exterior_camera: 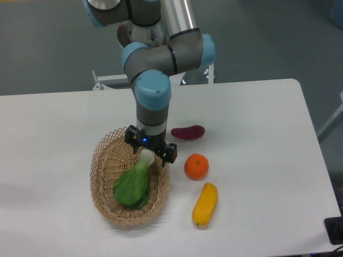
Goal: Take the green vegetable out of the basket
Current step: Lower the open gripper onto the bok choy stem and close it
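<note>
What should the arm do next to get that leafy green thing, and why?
Probably lower straight down. The pincer looks open and hangs over the pale stem end of the green vegetable, which lies in the basket, not yet gripped.

Lighting: bright, even, diffuse overhead; no single hard source I can pick out. Table (257, 107) near-white, close to overexposed, no surface texture visible. Shadows: soft, faint, tucked close under basket (102, 176), orange fruit (196, 166), yellow fruit (205, 204) and purple item (187, 132). Glare: mild sheen along arm tube (177, 16) and blue joint cap (153, 91); small blue LED glow at gripper (151, 150). Sharpness: low-res, slightly soft overall w/ compression; basket weave readable, fine detail lost. Background floor darker, grey-teal. No edge distortion I can see.
</note>
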Robot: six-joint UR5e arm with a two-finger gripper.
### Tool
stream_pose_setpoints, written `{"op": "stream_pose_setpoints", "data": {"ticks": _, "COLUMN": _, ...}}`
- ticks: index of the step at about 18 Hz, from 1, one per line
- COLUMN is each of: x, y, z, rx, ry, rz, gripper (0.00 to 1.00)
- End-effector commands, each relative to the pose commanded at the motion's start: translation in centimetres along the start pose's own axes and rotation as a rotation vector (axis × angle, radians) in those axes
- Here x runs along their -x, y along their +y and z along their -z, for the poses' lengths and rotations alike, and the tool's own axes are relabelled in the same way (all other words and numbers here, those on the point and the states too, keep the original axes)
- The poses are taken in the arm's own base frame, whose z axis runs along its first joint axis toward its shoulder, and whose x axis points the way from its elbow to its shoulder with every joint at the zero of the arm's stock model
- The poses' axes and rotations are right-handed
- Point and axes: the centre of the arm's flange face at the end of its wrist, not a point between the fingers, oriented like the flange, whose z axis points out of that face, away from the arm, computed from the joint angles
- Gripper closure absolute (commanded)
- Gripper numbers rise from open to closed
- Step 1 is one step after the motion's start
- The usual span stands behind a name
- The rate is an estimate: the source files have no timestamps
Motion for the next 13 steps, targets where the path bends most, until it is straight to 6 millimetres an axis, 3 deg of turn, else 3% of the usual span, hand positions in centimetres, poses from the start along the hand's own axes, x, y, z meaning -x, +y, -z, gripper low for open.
{"op": "stream_pose_setpoints", "data": {"ticks": 4, "x": -0.2, "y": -0.1, "z": -1.9, "rx": 0.035, "ry": 0.014, "rz": -0.011, "gripper": 0.00}}
{"op": "stream_pose_setpoints", "data": {"ticks": 13, "x": -0.3, "y": -0.2, "z": -3.1, "rx": 0.063, "ry": 0.006, "rz": -0.019, "gripper": 0.00}}
